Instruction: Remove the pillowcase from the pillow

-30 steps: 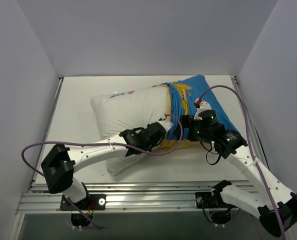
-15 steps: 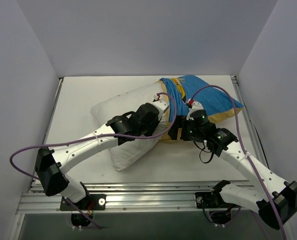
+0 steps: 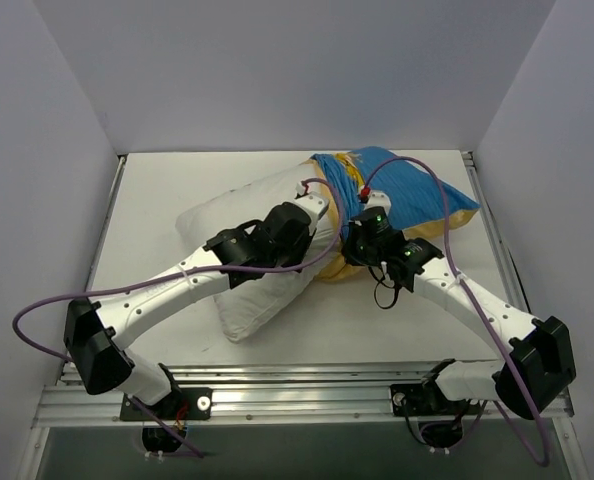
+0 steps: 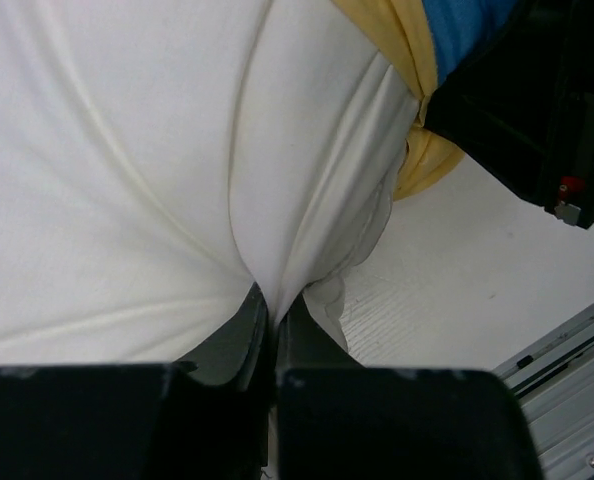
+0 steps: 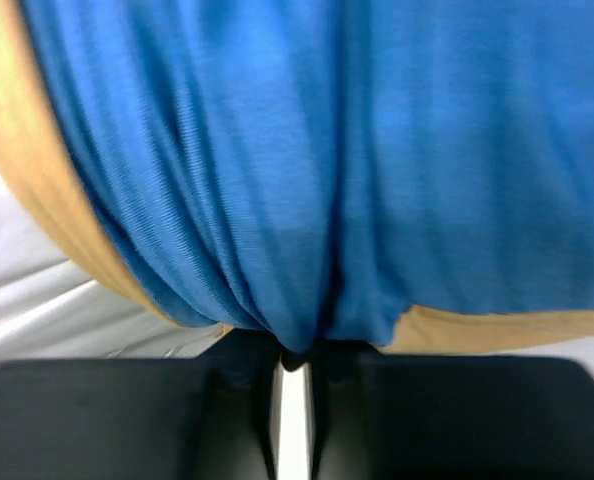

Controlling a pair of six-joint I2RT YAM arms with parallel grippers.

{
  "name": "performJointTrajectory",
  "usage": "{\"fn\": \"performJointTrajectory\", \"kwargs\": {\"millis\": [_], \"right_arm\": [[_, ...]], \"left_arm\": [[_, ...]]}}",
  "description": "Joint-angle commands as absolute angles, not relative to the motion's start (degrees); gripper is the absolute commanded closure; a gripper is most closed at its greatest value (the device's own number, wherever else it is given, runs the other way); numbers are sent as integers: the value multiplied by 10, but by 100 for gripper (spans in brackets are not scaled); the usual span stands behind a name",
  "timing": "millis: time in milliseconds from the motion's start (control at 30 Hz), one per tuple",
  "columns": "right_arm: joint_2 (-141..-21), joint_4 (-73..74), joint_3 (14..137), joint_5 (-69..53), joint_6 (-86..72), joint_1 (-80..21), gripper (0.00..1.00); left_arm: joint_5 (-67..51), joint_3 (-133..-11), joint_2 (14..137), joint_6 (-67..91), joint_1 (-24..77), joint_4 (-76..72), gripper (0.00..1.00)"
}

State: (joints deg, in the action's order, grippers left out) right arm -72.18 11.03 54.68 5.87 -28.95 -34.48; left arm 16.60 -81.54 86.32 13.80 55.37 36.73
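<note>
The white pillow (image 3: 239,208) lies across the middle of the table, its right end still inside the blue pillowcase (image 3: 407,190) with yellow trim. My left gripper (image 3: 317,203) is shut on a fold of the white pillow (image 4: 127,180), and the fabric is pinched between its jaws (image 4: 270,300). Just to the right of it, my right gripper (image 3: 349,240) is shut on a bunch of the blue pillowcase (image 5: 377,150) near its yellow edge (image 5: 37,190). The two grippers sit close together at the pillowcase's opening.
White walls close in the table on the left, back and right. A metal rail (image 3: 297,385) runs along the near edge, and its corner shows in the left wrist view (image 4: 567,370). Purple cables (image 3: 457,220) loop over both arms.
My right gripper has moved left toward the pillowcase's opening and closed on the blue fabric. My left arm has carried the pillow's gripped fold up and back.
</note>
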Motion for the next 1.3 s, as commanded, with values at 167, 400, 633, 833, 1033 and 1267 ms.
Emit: {"fn": "performJointTrajectory", "kwargs": {"millis": [167, 400, 633, 833, 1033, 1267], "right_arm": [[-757, 144, 627, 150, -287, -212, 100], [-792, 191, 734, 103, -282, -49, 100], [-836, 214, 824, 39, -296, 43, 100], [-802, 212, 759, -15, -286, 33, 100], [-718, 221, 631, -94, -238, 33, 86], [-632, 239, 602, -174, -226, 21, 36]], "left_arm": [[195, -785, 700, 198, 516, 415, 98], [243, -758, 607, 186, 421, 525, 98], [260, -761, 561, 151, 348, 575, 98], [140, -677, 517, 189, 349, 566, 98], [0, -656, 510, 250, 351, 514, 82], [-60, -831, 669, 253, 345, 478, 6]]}}
